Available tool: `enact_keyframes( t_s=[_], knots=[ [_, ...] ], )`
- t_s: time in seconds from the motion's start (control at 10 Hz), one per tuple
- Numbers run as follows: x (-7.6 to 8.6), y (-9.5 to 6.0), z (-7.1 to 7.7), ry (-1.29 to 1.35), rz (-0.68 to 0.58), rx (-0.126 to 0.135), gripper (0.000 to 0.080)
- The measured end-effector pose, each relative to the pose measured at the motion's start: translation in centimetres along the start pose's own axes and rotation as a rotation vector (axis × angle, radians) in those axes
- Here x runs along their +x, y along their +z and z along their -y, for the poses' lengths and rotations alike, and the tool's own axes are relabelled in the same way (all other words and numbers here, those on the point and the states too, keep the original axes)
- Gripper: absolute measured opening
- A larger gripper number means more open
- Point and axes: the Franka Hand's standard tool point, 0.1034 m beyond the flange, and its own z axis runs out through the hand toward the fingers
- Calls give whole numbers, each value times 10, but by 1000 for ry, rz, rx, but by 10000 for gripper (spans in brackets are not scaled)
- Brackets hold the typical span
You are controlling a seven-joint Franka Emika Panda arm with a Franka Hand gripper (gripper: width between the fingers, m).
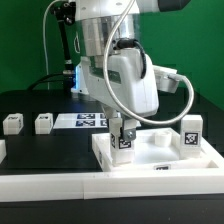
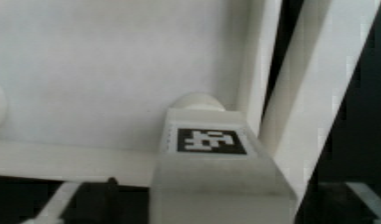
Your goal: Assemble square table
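Exterior view: the gripper (image 1: 122, 131) hangs over the square table top (image 1: 160, 160), fingers down either side of an upright leg (image 1: 125, 143) standing at the top's near corner on the exterior view's left

Wrist view: the jaws stand apart, dark fingers (image 2: 98, 200) flanking the tagged leg (image 2: 213, 150) with a gap, gripping nothing

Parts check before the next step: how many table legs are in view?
4. Two loose legs lie on the black table at the exterior view's left. One stands on the tabletop toward its left, and one stands at its right corner. More could sit behind the arm.
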Motion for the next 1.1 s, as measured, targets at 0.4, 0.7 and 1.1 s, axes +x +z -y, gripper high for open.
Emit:
enact_keyframes(
  t_s=[0.4,0.7,1.1],
  knots=[
    [-2,0,1,-255,3,-2,647],
    [-2,0,1,-514,3,-1,649],
    [-5,0,2,-862,2,-5,649]
  ],
)
